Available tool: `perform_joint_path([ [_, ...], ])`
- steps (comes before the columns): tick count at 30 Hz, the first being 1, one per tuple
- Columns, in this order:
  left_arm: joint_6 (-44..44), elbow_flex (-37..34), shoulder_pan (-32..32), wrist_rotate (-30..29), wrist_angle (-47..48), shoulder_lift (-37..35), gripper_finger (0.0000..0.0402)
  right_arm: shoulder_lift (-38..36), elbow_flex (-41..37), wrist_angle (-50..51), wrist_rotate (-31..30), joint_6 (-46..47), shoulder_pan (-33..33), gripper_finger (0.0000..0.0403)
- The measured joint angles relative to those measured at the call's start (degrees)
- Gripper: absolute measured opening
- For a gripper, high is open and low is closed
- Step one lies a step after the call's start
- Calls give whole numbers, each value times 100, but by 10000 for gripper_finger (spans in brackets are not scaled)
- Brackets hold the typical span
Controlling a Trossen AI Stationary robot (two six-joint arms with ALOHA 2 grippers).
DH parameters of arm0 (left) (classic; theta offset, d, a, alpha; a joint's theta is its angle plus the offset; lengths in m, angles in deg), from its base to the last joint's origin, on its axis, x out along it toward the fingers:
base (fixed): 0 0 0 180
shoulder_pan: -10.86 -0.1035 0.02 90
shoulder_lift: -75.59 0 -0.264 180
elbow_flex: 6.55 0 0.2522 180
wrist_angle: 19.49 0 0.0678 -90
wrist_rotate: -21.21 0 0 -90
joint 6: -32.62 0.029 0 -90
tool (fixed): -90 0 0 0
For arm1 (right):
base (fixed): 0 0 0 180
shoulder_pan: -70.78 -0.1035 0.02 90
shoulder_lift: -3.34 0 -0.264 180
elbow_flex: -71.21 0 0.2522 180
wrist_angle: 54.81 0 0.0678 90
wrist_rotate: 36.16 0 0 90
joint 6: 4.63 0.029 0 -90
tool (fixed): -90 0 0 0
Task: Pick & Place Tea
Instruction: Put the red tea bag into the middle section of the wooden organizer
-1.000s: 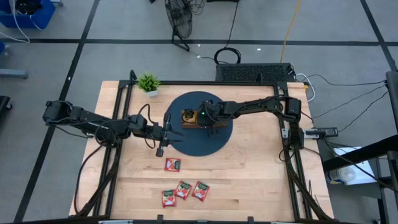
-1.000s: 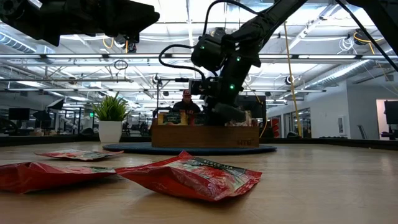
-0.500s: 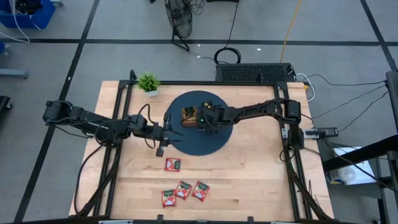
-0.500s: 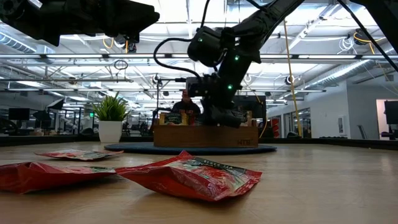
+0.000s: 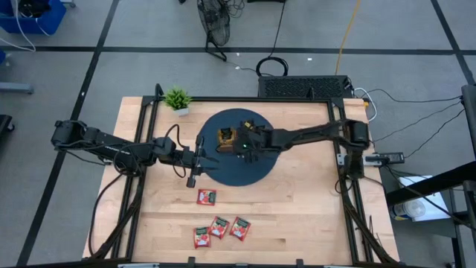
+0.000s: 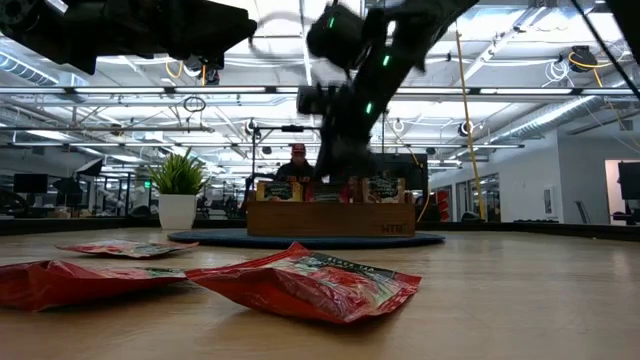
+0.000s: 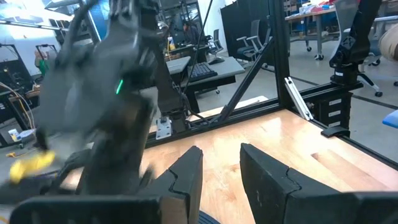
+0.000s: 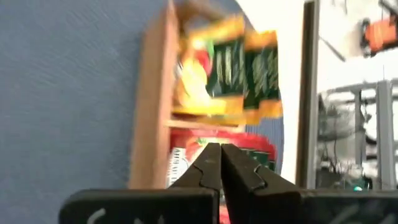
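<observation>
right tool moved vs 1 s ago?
Yes. In the high view the right tool has slid toward the table's left side over the wooden tray; in the low view it has also risen above the tray. Its fingers are shut, holding nothing.

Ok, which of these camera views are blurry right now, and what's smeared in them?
Low view: the right arm above the wooden tray is motion-smeared, while the red sachet up front is crisp. Left wrist view: the other arm is a grey streak, though the left end effector is sharp. Right wrist view: the tray's tea packets are soft. High view: clear.
</observation>
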Motion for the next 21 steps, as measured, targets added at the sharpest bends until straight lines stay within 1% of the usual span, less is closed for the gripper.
perform_joint_path([
  [2, 1, 0, -1, 0, 0, 0, 113, -303, 0, 235, 56, 2, -213, 0],
  [5, 2, 0, 0, 0, 0, 0, 113, -833, 0, 769, 564, 196, -631, 0],
  [8, 2, 0, 0, 2, 0, 0, 113, -1324, 0, 1175, 1561, 820, -1071, 0],
  [11, 2, 0, -1, 0, -1, 0, 113, -1768, -165, 1038, 2715, 1567, -1484, 0],
  [13, 2, 0, 0, 0, 0, 0, 113, -2036, -483, 545, 3417, 1984, -1776, 0],
  [14, 2, 0, 0, 2, 0, 0, 113, -2125, -712, 137, 3728, 2143, -1931, 0],
  [16, 2, 0, 0, 0, 0, 0, 113, -2215, -1299, -963, 4085, 2390, -2292, 0],
  [18, 2, 0, -2, 1, -1, -1, 113, -2158, -1966, -2205, 4015, 2622, -2685, 0],
  [21, 2, 0, 0, 2, 0, -2, 113, -1758, -2785, -3946, 3532, 2892, -3139, 0],
])
